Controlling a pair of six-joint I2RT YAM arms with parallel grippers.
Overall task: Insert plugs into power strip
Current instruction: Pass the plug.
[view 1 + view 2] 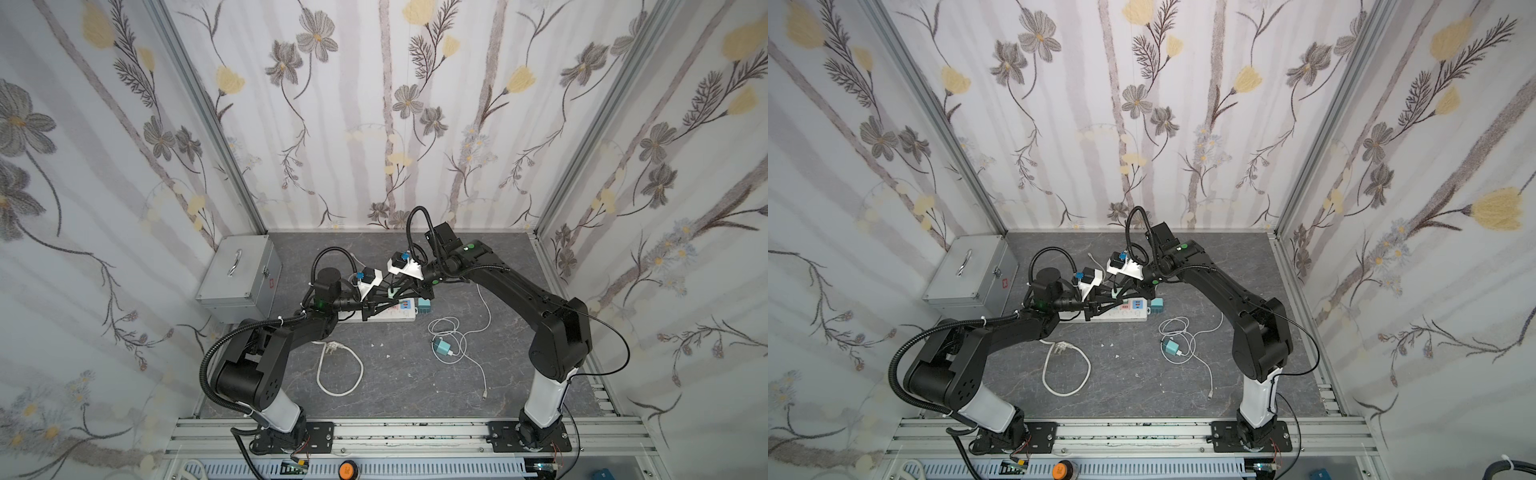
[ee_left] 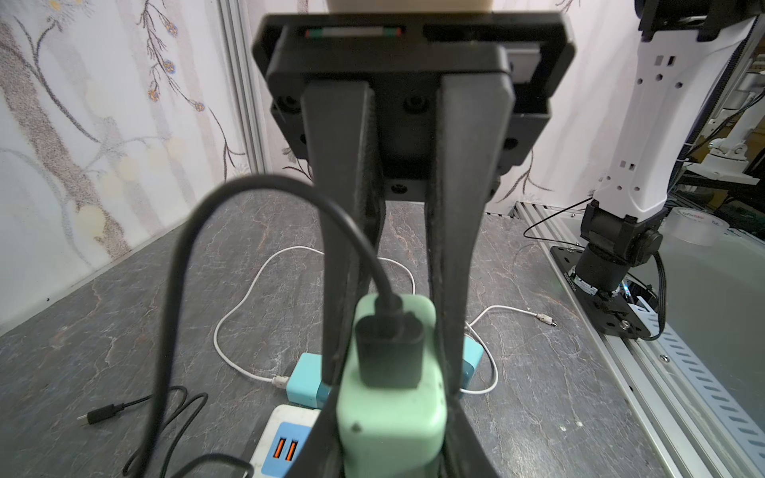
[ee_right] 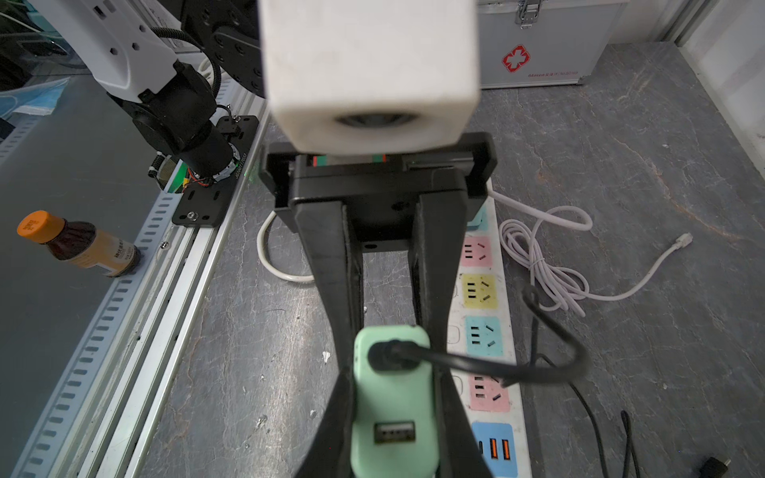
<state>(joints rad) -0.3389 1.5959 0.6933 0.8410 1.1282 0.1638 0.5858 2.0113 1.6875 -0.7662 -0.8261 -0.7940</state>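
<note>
My left tool (image 2: 391, 364) and right tool (image 3: 393, 351) both clamp one mint plug (image 2: 389, 422), aloft beside the strip (image 3: 480, 289); uneven pull could twist it loose, or its black cable (image 2: 178, 289) could snag.

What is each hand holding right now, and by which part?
The left hand pinches a mint green adapter by its two opposite sides; the right hand pinches the same mint green adapter the same way.

Probably a lab test cell: floral-papered panels (image 1: 353, 104), aluminium mounting rail (image 1: 407, 434).
</note>
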